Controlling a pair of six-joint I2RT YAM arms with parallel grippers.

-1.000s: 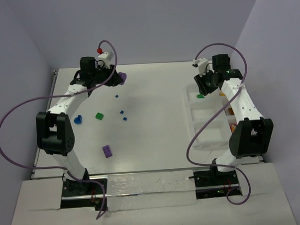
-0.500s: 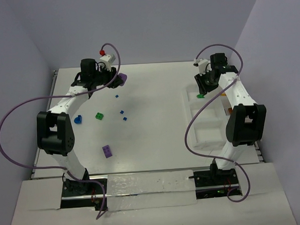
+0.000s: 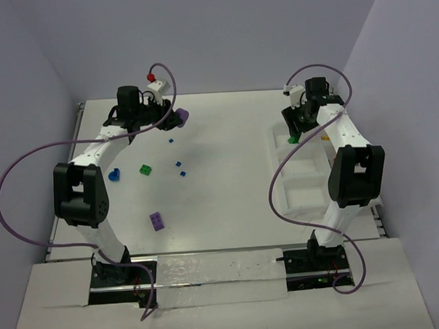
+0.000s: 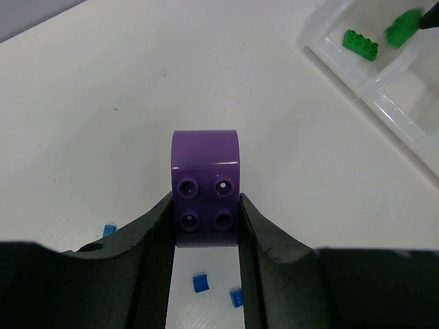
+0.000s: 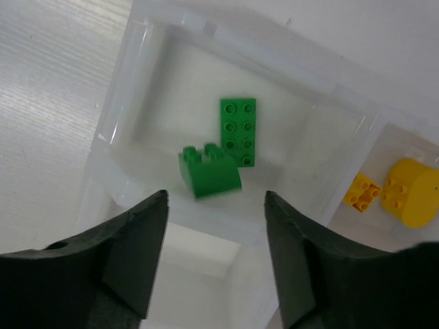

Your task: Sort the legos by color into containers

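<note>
left wrist: left gripper [image 4: 205,209] is clamped on a purple brick [image 4: 205,164]. the pads sit on its two flat side faces, four studs face the camera, and the rounded far end pokes out past the fingertips. the grip looks square, no tilt. the brick hangs over the white table [image 4: 103,103], well apart from the tray [image 4: 384,103].

right wrist: right gripper [image 5: 214,205] has its jaws spread with nothing between them, over the tray's [image 5: 113,123] green compartment. inside are a small green brick [image 5: 209,171], tilted and blurred, so i can't tell if it's settled, and a flat green plate [image 5: 239,131] just beside it. the next compartment holds a yellow brick [image 5: 362,192] and a yellow round piece [image 5: 410,192].

top external: loose on the table are a green brick [image 3: 145,169], a blue brick [image 3: 114,175], a second purple brick [image 3: 158,221] and tiny blue bits [image 3: 179,164].

handling, my read: hard glossy moulded plastic, light and rigid, won't deform or break under a pinch. the faces are slick, so pinch across parallel flat sides, not on studs or curved ends. the tiny blue bits give little face to grab and will likely skate on the smooth table. the tray is thin translucent plastic with low walls, so drop from low to avoid bounce-out.
</note>
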